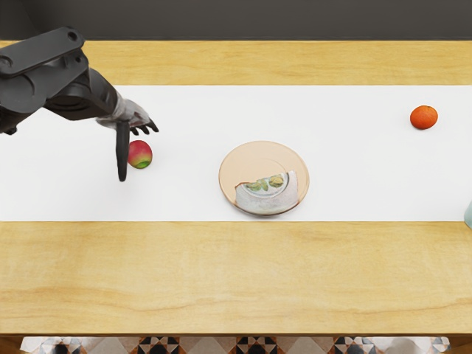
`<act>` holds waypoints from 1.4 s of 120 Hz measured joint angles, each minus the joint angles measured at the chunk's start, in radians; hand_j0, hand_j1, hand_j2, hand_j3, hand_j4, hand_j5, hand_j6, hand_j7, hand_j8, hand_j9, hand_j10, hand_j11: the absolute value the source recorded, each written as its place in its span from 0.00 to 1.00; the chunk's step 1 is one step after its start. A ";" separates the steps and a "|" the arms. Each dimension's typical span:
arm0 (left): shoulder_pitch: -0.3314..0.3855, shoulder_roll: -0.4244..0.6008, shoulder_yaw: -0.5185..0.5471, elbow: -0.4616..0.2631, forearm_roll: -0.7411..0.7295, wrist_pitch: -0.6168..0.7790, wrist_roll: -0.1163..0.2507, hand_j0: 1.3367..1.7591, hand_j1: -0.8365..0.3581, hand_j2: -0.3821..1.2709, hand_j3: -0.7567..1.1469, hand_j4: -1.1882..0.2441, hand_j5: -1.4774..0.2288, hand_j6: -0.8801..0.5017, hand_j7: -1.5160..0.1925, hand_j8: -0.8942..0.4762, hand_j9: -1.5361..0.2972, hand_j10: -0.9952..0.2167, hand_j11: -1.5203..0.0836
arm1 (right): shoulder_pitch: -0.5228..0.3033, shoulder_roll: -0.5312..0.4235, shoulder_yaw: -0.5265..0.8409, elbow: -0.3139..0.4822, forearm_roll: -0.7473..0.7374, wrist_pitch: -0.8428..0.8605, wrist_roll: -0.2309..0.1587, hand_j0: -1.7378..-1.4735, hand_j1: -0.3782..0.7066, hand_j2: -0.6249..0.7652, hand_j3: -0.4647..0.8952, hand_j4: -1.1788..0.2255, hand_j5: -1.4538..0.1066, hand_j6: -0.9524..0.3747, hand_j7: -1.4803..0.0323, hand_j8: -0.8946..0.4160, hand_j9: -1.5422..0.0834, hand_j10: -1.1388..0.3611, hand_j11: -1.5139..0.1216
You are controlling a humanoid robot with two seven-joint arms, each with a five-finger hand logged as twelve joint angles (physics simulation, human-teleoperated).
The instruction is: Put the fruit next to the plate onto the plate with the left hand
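A red and green fruit (140, 155) lies on the white runner, left of the round tan plate (243, 158). My left hand (131, 136) hovers just above and left of the fruit, fingers spread, one long finger (122, 158) pointing down beside it. The hand holds nothing. An orange fruit (423, 116) sits far to the right on the runner. The plate carries a pale patterned piece in its lower right part.
The white runner (354, 169) crosses a wooden table (236, 273). A pale bluish object (469, 214) peeks in at the right edge. My left arm (51, 77) enters from the upper left.
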 joint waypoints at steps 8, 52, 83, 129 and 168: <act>-0.023 -0.008 0.014 0.000 0.004 0.000 0.000 0.76 0.97 0.23 0.40 0.82 0.85 0.62 0.87 0.64 0.82 0.80 0.93 | 0.000 0.000 0.000 0.000 0.000 0.000 0.000 0.30 0.03 0.45 0.34 0.84 0.93 0.72 0.98 0.68 0.95 0.76 0.93; 0.020 -0.065 0.028 0.015 0.008 0.184 0.000 0.76 0.92 0.24 0.40 0.77 0.81 0.58 0.83 0.59 0.78 0.76 0.89 | 0.000 0.000 0.000 0.000 0.000 0.000 0.000 0.30 0.03 0.45 0.34 0.84 0.93 0.72 0.98 0.68 0.95 0.76 0.93; 0.046 -0.099 0.029 0.095 0.009 0.236 0.000 0.76 0.84 0.25 0.40 0.72 0.75 0.53 0.77 0.54 0.73 0.70 0.83 | 0.000 0.000 0.000 0.000 0.000 0.000 0.000 0.30 0.03 0.45 0.34 0.84 0.93 0.72 0.98 0.68 0.95 0.76 0.93; 0.061 -0.098 0.055 0.102 0.008 0.255 0.000 0.76 0.66 0.27 0.40 0.59 0.61 0.39 0.63 0.41 0.60 0.54 0.68 | 0.000 0.000 0.000 0.000 0.000 0.000 0.000 0.30 0.03 0.45 0.34 0.84 0.93 0.72 0.98 0.68 0.95 0.76 0.93; 0.067 -0.098 0.067 0.103 0.009 0.260 0.000 0.76 0.58 0.28 0.40 0.53 0.55 0.33 0.57 0.37 0.54 0.48 0.61 | 0.000 0.000 0.000 0.000 0.000 0.000 0.000 0.30 0.03 0.45 0.34 0.84 0.93 0.72 0.98 0.68 0.95 0.76 0.93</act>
